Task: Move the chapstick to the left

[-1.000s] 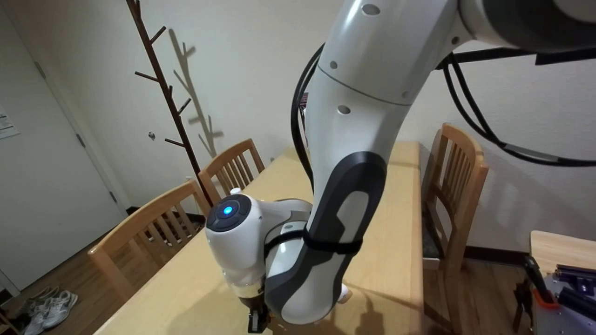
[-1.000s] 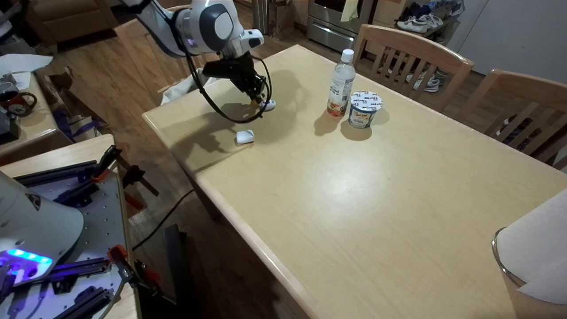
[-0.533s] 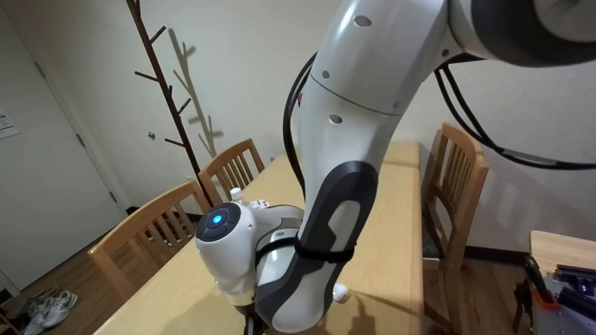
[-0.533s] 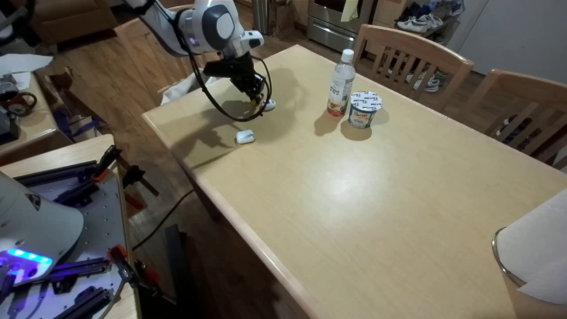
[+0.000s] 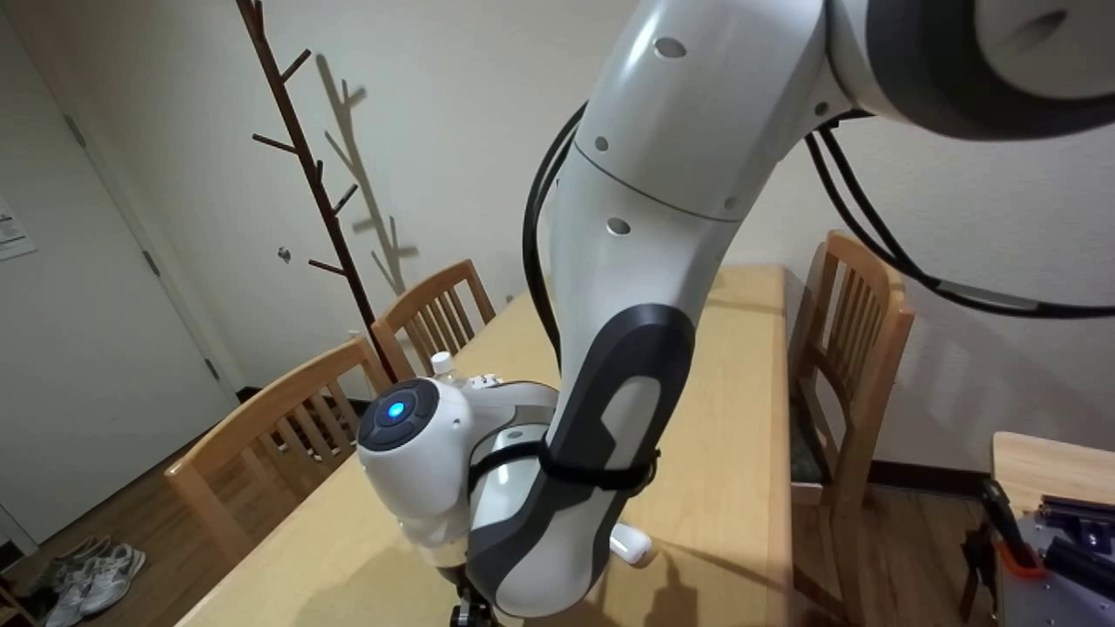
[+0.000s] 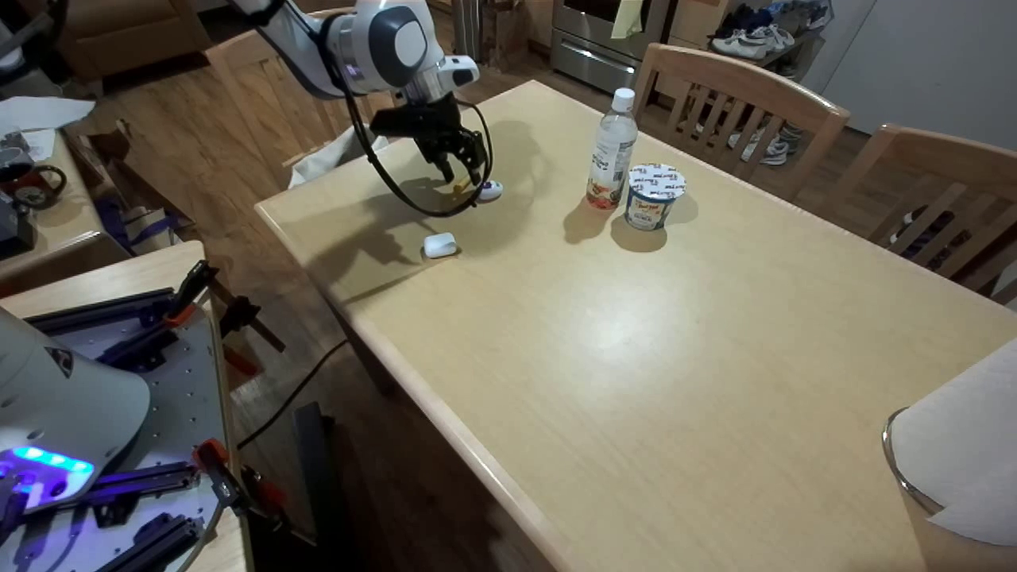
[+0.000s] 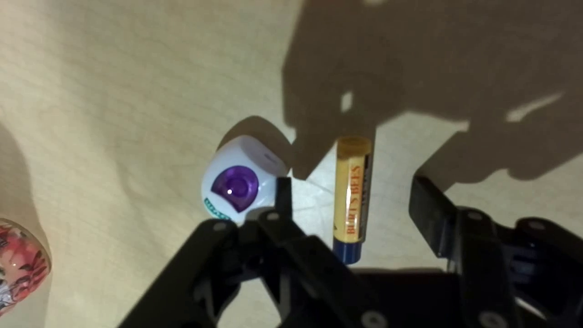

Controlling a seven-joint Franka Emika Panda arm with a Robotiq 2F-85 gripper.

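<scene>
Since the earlier frame, the pincer (image 6: 464,180) has edged right in an exterior view. The chapstick (image 7: 350,200) lies on the desk (image 6: 699,389), right of centre in the wrist view, between the parted fingers (image 7: 430,216); left of it, a white-and-purple object (image 7: 239,180).

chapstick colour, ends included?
Mostly yellow chapstick, amber at one end, dark blue at the opposite; clearest in the wrist view.

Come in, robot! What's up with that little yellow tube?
Pincer open. Chapstick ungripped, seen within the gap in the wrist view. White purple-marked item close by, might get bumped.
</scene>
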